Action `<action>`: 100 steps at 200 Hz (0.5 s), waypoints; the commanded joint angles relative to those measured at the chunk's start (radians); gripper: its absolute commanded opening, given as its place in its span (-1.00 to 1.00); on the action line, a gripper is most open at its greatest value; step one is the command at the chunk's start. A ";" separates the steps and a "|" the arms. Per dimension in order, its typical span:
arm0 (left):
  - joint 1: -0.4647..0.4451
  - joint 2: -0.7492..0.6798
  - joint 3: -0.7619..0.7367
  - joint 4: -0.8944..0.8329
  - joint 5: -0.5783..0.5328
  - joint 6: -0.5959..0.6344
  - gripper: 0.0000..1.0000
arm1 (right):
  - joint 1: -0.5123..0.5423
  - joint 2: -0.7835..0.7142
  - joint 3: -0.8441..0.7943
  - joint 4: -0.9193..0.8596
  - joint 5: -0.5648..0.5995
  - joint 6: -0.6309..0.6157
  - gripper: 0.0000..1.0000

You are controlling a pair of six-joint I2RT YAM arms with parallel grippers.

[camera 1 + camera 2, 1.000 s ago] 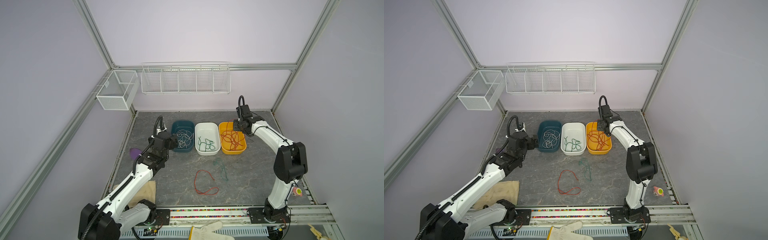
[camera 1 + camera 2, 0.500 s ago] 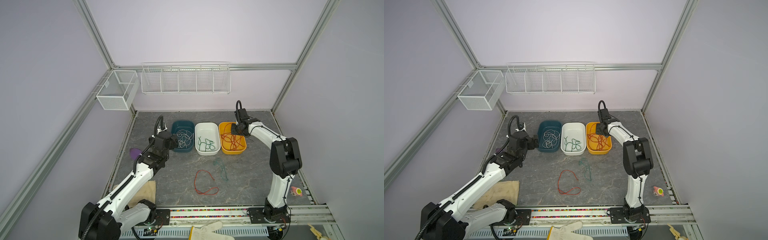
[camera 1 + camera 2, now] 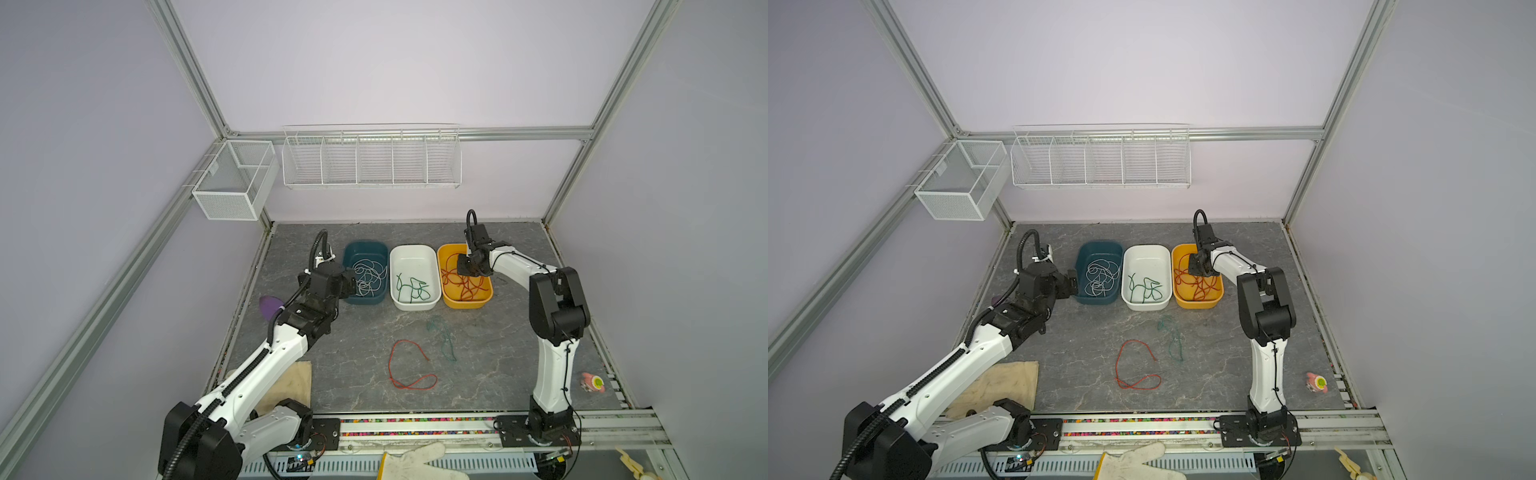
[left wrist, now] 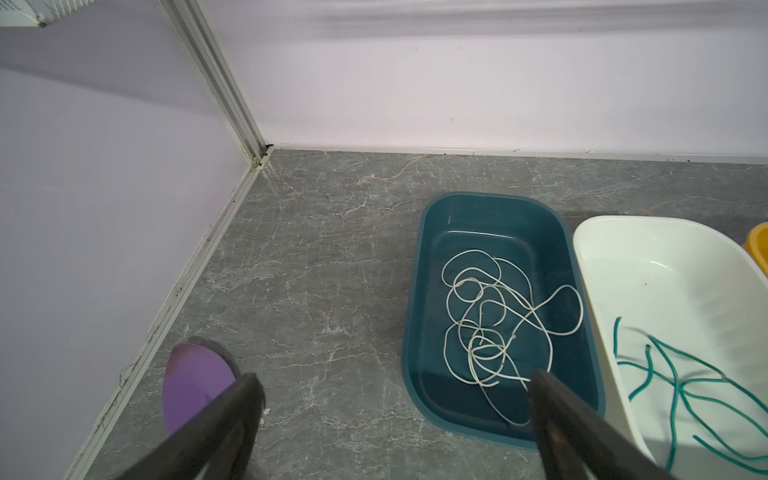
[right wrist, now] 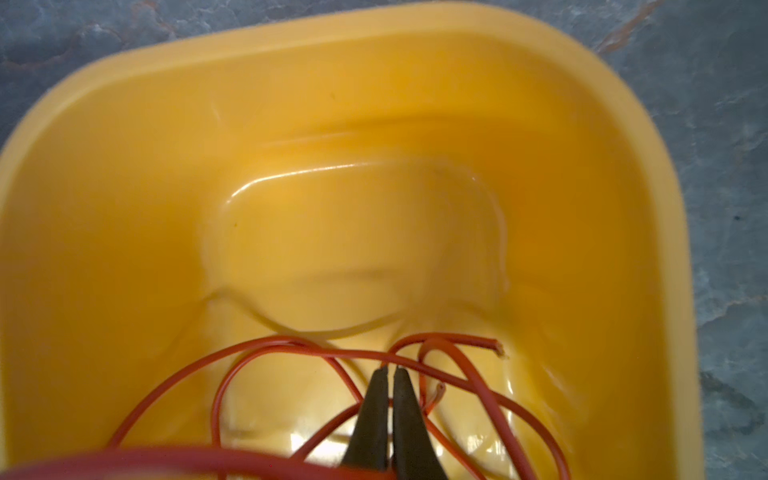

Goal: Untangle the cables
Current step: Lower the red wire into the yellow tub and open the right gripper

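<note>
Three bins stand in a row at the back. The teal bin [image 3: 363, 249] holds a curled white cable [image 3: 368, 276] [image 4: 498, 324]. The white bin [image 3: 413, 253] holds a dark green cable [image 3: 411, 286] [image 4: 685, 386]. The orange bin [image 3: 451, 253] [image 5: 124, 124] holds red cables [image 3: 465, 286] [image 5: 291, 347]. A loose red cable [image 3: 409, 365] and a loose green cable [image 3: 442, 336] lie apart on the table. My left gripper [image 3: 351, 282] [image 4: 395, 376] is wide open and empty beside the teal bin. My right gripper [image 3: 463, 266] [image 5: 390, 369] is shut, its tips down among the red strands; one strand crosses its fingers.
A purple object [image 3: 269, 305] lies by the left wall, a beige cloth [image 3: 291, 382] at the front left. A pink toy [image 3: 592, 382] sits at the right edge. White glove [image 3: 415, 461] in front of the rail. Wire baskets [image 3: 370, 158] hang on the back wall.
My right gripper has swung left from the orange bin's far right rim and dropped into the bin. The left arm has stayed still.
</note>
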 commanded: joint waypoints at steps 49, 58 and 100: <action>-0.004 0.025 0.041 -0.014 -0.012 0.016 0.98 | -0.006 -0.021 0.048 -0.073 0.004 0.046 -0.63; -0.004 0.029 0.041 -0.015 -0.013 0.016 0.98 | -0.005 -0.036 0.047 -0.081 0.001 0.051 -0.55; -0.004 0.032 0.043 -0.014 -0.019 0.019 0.98 | -0.005 -0.102 0.032 -0.099 -0.008 0.067 -0.23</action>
